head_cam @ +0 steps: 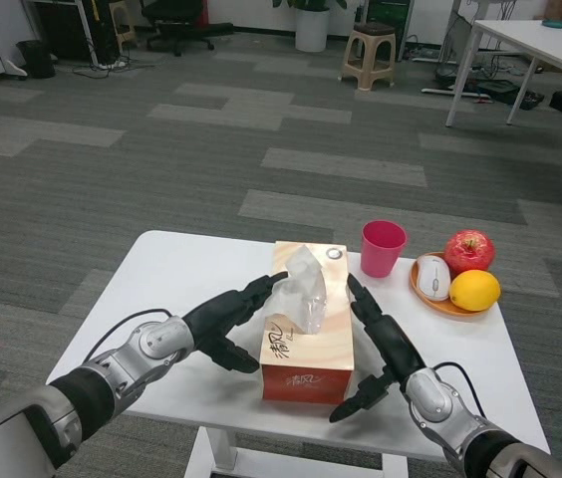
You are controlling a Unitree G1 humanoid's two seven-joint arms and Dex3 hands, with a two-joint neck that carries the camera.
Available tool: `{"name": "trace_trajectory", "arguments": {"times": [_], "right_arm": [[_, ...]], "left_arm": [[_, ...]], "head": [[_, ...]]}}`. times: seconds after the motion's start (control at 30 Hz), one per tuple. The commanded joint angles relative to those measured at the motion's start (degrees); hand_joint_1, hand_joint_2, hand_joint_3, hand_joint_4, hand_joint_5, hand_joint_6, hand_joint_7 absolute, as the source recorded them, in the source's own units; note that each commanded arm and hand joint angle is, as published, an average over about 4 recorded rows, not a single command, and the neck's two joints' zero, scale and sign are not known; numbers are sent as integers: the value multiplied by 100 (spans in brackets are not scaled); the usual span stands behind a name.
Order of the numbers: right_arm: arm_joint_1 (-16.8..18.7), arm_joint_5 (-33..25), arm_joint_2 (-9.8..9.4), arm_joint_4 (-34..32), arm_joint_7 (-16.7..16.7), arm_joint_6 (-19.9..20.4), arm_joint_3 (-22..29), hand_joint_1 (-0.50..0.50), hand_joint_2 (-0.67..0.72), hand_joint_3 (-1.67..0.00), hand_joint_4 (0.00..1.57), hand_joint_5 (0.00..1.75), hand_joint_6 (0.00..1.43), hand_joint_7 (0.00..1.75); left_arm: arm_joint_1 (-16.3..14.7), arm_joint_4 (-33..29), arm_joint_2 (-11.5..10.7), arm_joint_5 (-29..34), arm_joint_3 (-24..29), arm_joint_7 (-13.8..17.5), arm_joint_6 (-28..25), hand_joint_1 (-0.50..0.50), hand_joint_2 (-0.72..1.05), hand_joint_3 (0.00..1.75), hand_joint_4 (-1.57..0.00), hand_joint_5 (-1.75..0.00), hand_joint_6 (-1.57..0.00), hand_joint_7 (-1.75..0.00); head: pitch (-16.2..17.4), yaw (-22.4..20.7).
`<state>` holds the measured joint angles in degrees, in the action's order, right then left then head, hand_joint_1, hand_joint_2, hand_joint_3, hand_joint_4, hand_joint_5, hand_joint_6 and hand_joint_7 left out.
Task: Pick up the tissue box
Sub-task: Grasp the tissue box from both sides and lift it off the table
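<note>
Our left hand (pixel 229 321) at nine o'clock and right hand (pixel 381 344) at three, fingers spread, flank the orange cardboard tissue box (pixel 306 344); we should squeeze evenly before lifting.

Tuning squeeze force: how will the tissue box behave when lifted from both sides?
The tissue box looks like thin cardboard, so probably light and apt to dent under pressure. Its smooth sides may slip between the left hand and right hand. The protruding tissue is floppy.

The tissue box (pixel 306 344) carries dark brush-style characters on top and white ones on the front, too small to read.
</note>
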<state>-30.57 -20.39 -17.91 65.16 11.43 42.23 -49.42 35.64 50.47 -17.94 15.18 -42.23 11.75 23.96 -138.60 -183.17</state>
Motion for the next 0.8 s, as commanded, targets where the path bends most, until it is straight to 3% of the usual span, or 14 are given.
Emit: {"name": "trace_trajectory", "arguments": {"times": [0.03,0.33,0.6,0.8], "right_arm": [[-123,27,86,6,-20,-22,-107,-46,3,-12,20,0,0,0],[-125,27,130,-82,-9,-13,-151,-46,3,-16,20,0,0,0],[-107,27,145,-229,-9,-7,-57,-46,1,-16,20,0,0,0],[-54,27,147,-365,-9,-2,58,-46,-3,-16,20,0,0,0]], "left_arm": [[66,57,71,-15,-178,-52,60,50,100,4,0,0,0,0],[52,112,80,393,-264,-199,447,50,98,0,0,0,0,0],[-7,132,82,1140,-429,-228,764,50,96,0,0,0,0,0],[-77,70,88,1246,-394,-206,851,50,96,0,0,0,0,0]], "head": [[0,0],[5,-16],[5,-18],[-1,-28]]}}
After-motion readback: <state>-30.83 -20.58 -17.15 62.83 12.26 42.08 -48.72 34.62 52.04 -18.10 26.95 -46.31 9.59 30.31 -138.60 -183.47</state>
